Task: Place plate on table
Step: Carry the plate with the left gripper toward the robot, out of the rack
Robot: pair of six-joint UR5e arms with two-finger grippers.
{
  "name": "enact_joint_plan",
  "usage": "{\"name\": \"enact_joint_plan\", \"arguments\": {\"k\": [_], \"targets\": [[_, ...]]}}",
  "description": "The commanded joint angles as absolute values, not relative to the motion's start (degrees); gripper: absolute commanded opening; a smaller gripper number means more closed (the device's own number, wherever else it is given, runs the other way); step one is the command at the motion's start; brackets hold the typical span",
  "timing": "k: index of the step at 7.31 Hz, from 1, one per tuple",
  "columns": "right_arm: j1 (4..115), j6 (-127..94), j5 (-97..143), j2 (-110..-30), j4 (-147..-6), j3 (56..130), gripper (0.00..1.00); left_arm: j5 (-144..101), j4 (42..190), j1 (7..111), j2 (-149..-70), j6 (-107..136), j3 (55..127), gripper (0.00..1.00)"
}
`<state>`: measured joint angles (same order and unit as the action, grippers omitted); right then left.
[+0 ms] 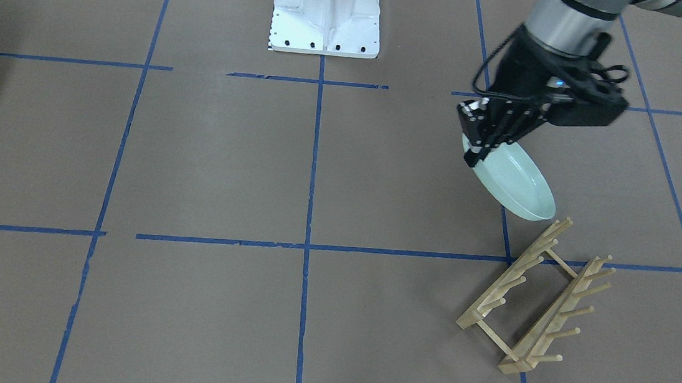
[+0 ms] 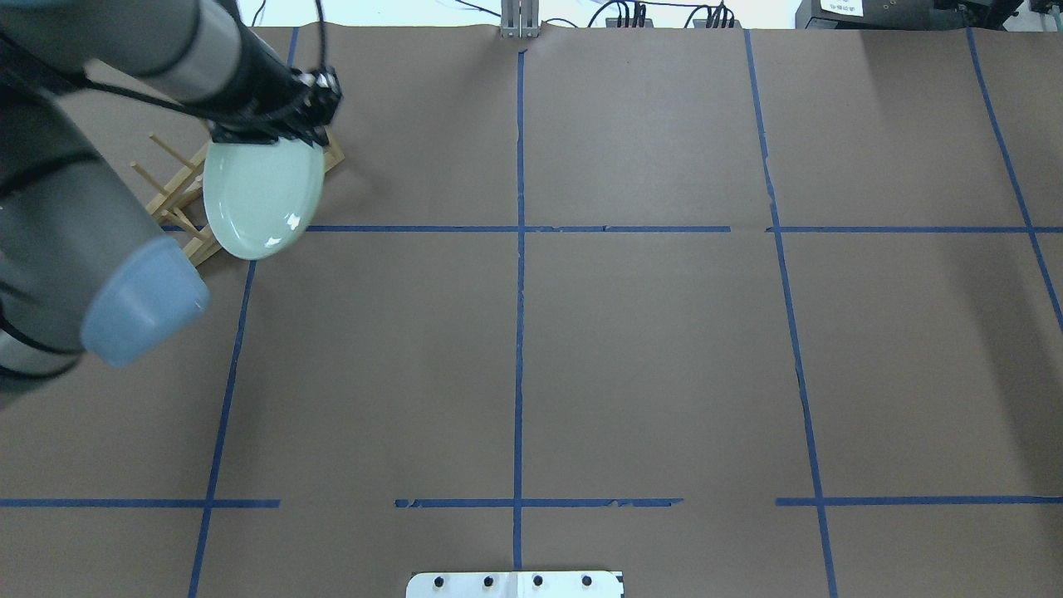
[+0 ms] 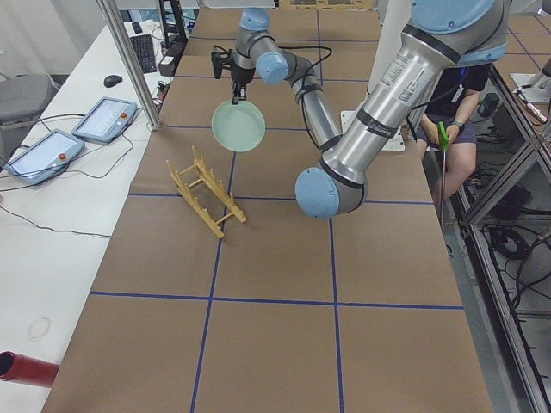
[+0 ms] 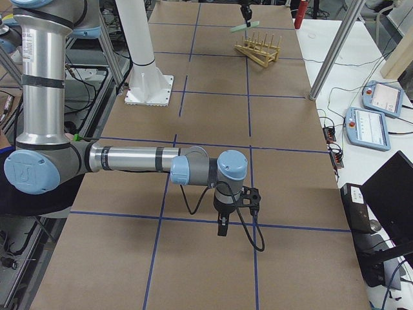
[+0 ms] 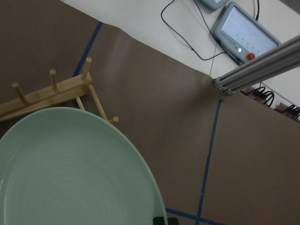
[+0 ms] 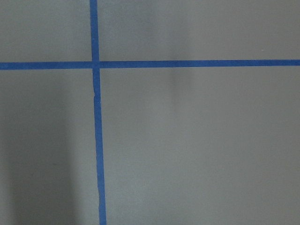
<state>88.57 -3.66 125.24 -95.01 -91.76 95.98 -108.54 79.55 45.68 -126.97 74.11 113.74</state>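
My left gripper [image 1: 476,148] is shut on the rim of the pale mint-green plate [image 1: 517,180] and holds it tilted in the air above the brown-paper table [image 1: 225,161]. The plate hangs just beside the wooden peg rack [image 1: 534,294], which holds nothing. In the overhead view the plate [image 2: 262,199] overlaps the rack [image 2: 170,195]. The left wrist view shows the plate [image 5: 70,173] filling the lower left, with the rack [image 5: 51,93] behind it. My right gripper [image 4: 222,227] hangs low over the table far from the plate; it is open.
The white robot base [image 1: 327,12] stands at the table's robot side. Tablets [image 3: 39,155] and cables lie on the white bench beyond the table's far edge, by an aluminium post [image 3: 129,60]. A person [image 3: 456,95] sits near the robot.
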Motion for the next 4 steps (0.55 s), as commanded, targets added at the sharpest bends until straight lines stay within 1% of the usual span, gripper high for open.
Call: {"name": "enact_joint_plan", "arguments": {"k": [1,2,4], "targets": [[88.59,-3.6,125.24,-95.01,-91.76,95.98,1.0,-96.18,71.47,29.76,-129.11,73.74,111.12,0.0],[88.59,-3.69,125.24,-95.01,-91.76,95.98,1.0,-95.8,71.63,27.88,-130.5,73.48,107.53,0.0],[88.51,-3.6,125.24,-95.01,-91.76,95.98,1.0,-90.65,71.19,21.83,-131.22,72.42,103.38,0.0]]}}
